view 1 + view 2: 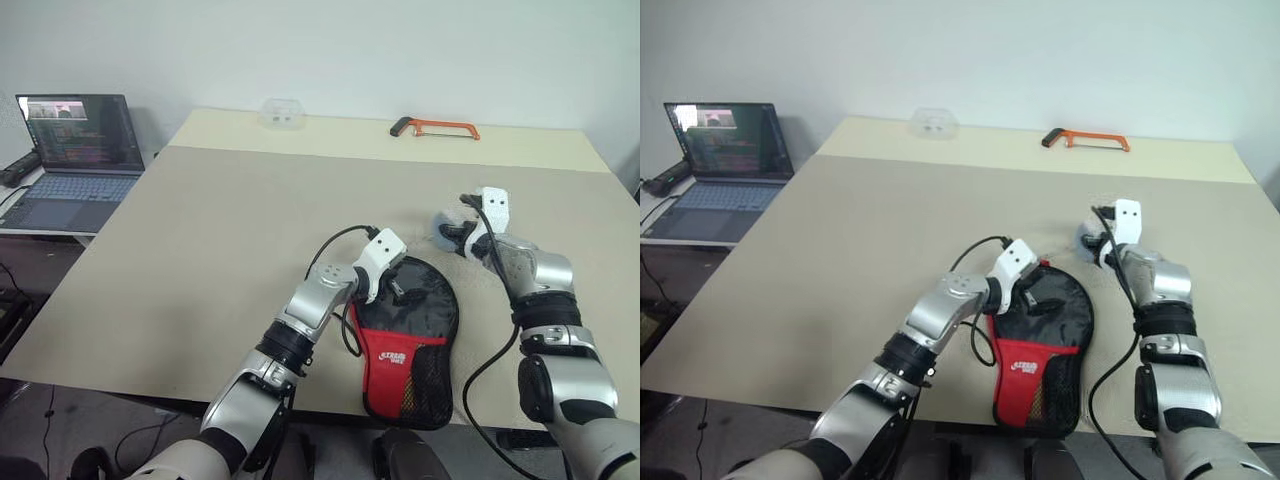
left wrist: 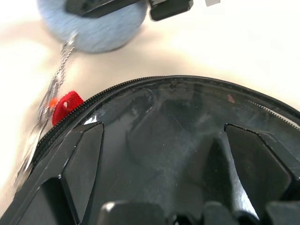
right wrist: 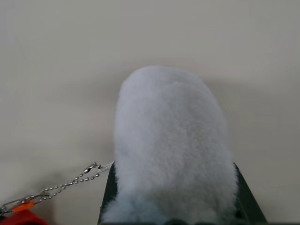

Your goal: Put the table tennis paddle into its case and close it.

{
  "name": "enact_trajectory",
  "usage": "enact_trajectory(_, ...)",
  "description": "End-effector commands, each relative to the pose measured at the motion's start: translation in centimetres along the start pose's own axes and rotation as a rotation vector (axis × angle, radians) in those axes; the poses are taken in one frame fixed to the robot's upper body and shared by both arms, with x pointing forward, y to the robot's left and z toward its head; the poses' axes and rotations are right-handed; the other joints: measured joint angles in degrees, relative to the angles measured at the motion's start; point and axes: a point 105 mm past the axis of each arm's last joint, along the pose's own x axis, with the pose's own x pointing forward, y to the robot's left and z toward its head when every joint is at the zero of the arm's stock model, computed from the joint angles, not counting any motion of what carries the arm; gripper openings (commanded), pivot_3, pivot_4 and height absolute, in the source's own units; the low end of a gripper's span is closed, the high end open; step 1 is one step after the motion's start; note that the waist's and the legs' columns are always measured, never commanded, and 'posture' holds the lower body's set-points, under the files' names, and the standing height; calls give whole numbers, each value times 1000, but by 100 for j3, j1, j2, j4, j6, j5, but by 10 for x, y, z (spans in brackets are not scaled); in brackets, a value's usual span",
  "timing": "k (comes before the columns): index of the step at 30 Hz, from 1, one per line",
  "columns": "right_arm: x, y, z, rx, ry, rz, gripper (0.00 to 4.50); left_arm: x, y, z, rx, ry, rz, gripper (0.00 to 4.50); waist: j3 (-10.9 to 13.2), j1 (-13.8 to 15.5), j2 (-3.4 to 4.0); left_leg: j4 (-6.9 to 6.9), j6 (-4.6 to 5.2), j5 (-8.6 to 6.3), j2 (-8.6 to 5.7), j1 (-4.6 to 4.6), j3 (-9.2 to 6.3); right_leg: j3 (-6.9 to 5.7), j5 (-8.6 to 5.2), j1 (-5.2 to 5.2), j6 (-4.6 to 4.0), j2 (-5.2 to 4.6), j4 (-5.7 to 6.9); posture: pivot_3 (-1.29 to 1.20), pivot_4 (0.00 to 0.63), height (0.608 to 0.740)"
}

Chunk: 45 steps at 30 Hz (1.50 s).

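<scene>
Case [image 1: 412, 340] flat on table [image 1: 220, 230], long axis near-far, round black end away from robot, red end at near edge. Left gripper [image 1: 398, 290] spread wide over round end. Right gripper [image 3: 171, 206] clamped on grey plush toy [image 3: 171, 145], just beyond case's round end; chain [image 3: 70, 183] runs from toy to red zip tab [image 2: 65, 104].

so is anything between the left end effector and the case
Nothing visible. The open left end effector sits right over the case's clear round end. The plush toy chained to the zipper lies off to the side, in the right end effector.
</scene>
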Motion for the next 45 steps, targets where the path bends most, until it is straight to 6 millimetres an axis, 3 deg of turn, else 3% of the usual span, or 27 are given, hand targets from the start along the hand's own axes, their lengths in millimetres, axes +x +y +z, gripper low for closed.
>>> enact_trajectory(1, -21, -41, 25, -62, -82, -135, 651, -5, 6, -45, -90, 133, 19, 4500, 0, 9, 0, 0, 0, 0, -1, 0, 0, 0, 0, 1, 1, -2, -2, 0, 150, 740)
enact_trajectory(12, -60, -87, 32, -123, -60, -214, 650, -8, 6, -50, -90, 148, 18, 4500, 1, 150, 2, 2, 15, 9, -10, 2, -9, -12, 8, 18, 17, -31, -9, 0, 150, 740)
enact_trajectory(15, -71, -91, 27, -116, -26, -199, 650, -8, 5, -50, -90, 149, 17, 4500, 0, 195, 3, 3, 27, 14, -23, 0, -10, -17, 9, 24, 27, -50, -14, 0, 150, 740)
enact_trajectory(27, -157, -36, -33, -633, 300, 287, 561, -7, 8, -52, -67, 163, 8, 4500, 2, 93, -4, 1, 43, 12, -82, 16, -31, -19, -4, 43, 72, -65, -23, 0, 150, 740)
enact_trajectory(30, -174, -19, -46, -685, 349, 421, 547, -5, 6, -52, -58, 169, -2, 4500, 0, 96, -8, 1, 43, 12, -82, 19, -39, -27, -5, 53, 75, -65, -35, 0, 150, 740)
enact_trajectory(45, -216, 2, -87, -883, 504, 700, 546, 2, 7, -49, -35, 170, -15, 4500, -2, 140, -17, 1, 43, 12, -85, 15, -56, -34, -6, 62, 75, -68, -52, 0, 150, 740)
